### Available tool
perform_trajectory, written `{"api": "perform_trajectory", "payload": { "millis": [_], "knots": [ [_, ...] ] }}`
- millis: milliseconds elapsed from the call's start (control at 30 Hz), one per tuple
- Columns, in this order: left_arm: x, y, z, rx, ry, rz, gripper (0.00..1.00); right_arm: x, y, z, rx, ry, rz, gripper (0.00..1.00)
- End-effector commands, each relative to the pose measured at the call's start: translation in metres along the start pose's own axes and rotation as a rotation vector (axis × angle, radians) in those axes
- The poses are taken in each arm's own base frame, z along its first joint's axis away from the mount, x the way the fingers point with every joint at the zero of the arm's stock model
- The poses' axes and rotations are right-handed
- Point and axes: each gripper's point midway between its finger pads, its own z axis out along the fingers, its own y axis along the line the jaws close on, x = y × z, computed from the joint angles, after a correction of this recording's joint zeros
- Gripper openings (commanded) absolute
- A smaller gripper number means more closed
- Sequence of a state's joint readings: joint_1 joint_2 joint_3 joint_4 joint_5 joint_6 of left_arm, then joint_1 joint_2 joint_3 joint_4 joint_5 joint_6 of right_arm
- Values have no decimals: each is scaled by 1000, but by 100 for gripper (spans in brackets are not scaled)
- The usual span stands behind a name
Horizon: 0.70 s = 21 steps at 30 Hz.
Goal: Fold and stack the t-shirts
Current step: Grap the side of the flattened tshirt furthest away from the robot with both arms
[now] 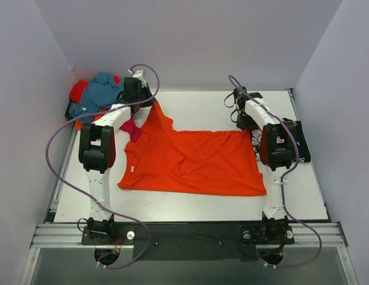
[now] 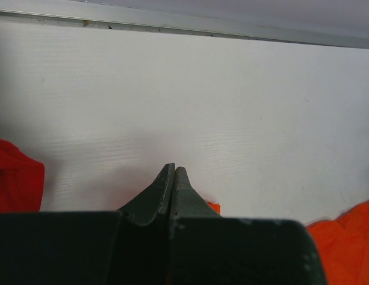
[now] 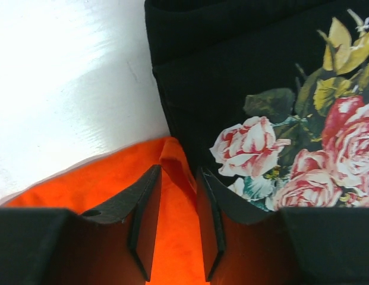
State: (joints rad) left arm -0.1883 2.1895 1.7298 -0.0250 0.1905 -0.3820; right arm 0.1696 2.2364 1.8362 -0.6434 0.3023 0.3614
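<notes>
From my remote seat I see the orange t-shirt (image 1: 190, 160) lying spread across the middle of the white table (image 1: 202, 205), neck to the left. Its far-left corner is drawn up into a point at the left gripper (image 2: 173, 172). That claw is clenched tight on the cloth, and a sliver of orange peeks out beside its fingers. The right gripper (image 3: 178, 172) sits at the shirt's far-right corner with its jaws parted. An orange fold lies in the gap between them, not pinched as far as I can see. Just beside it lies the black floral t-shirt (image 3: 220, 71), touching the orange edge. A teal t-shirt (image 1: 104, 89) and a red t-shirt (image 1: 79, 90) are heaped at the far-left corner, and a magenta t-shirt (image 1: 132, 127) pokes out beneath the left arm.
</notes>
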Motion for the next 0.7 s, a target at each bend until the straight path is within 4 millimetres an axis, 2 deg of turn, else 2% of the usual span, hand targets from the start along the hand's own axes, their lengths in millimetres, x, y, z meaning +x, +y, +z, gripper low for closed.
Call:
{"api": "perform_trajectory", "payload": {
  "millis": [0,67,200,433,467,500,533,567,667],
  "knots": [
    [-17,-8,-2,30,-50,7,0,-5,-18,-7,111,-11,-43,21],
    [-17,-8,-2,32,-50,8,0,-5,-19,-8,116,-10,-41,8],
    [-17,-7,-2,33,-47,9,0,-10,-19,-17,113,-34,-38,0],
    [-10,-10,-8,41,-37,13,0,-13,-22,-38,39,-45,2,0],
    [-13,-12,-10,45,-45,14,0,-12,-22,-38,33,-43,6,2],
    [-11,-10,-11,40,-41,12,0,-12,-21,-38,20,-40,0,22],
    [-11,-11,-12,41,-40,14,0,-13,-19,-38,14,-41,-6,27],
    [-9,-11,-12,40,-37,13,0,-12,-18,-35,15,-37,-12,31],
    [-9,-10,-13,38,-37,14,0,-11,-11,-29,18,-30,-32,33]
  ]
}}
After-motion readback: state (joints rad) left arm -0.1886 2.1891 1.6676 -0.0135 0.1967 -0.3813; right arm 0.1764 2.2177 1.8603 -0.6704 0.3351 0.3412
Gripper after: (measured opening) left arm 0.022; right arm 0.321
